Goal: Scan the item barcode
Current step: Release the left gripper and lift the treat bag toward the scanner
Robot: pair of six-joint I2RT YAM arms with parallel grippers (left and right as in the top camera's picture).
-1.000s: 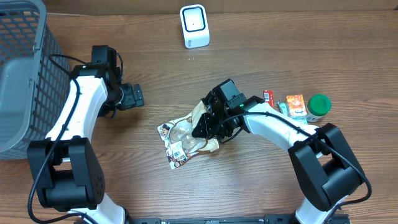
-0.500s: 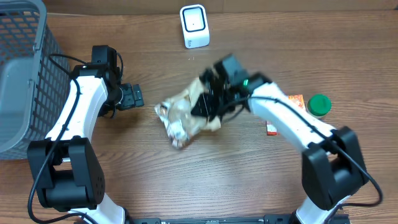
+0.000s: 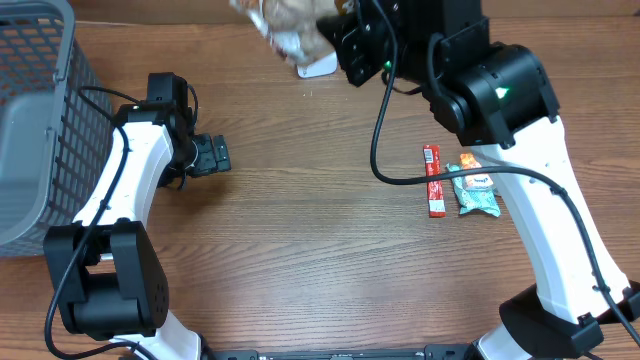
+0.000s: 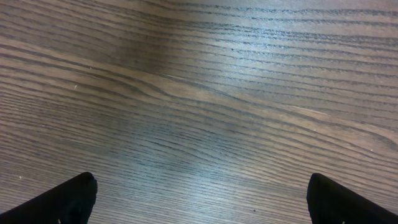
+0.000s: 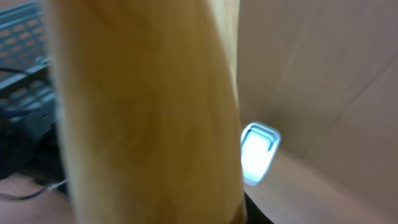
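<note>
The wooden table point(image 3: 300, 270) fills your overhead view, and the grey wire basket point(image 3: 30, 120) sits at the upper left of the frame. Your right arm point(image 3: 520, 150) rises from the lower right to the top centre, close under the camera. Your left arm point(image 3: 120, 190) runs up the left side. The left gripper point(image 3: 215, 155) is low over bare wood, left of centre, with its jaws spread wide and nothing between them.

At the top edge the right gripper point(image 3: 335, 30) is clamped on the crinkled snack bag point(image 3: 285, 25), its jaws drawn narrow on it. The bag is blurred and cut off by the frame. It overlaps the white scanner point(image 3: 320, 68), of which only the lower edge shows. In the right wrist view the bag is a yellow blur at left and centre, and the scanner glows just right of it. You cannot tell where the barcode faces.

Right of centre, a red stick pack point(image 3: 433, 180) lies just beside a teal packet point(image 3: 477, 195).
</note>
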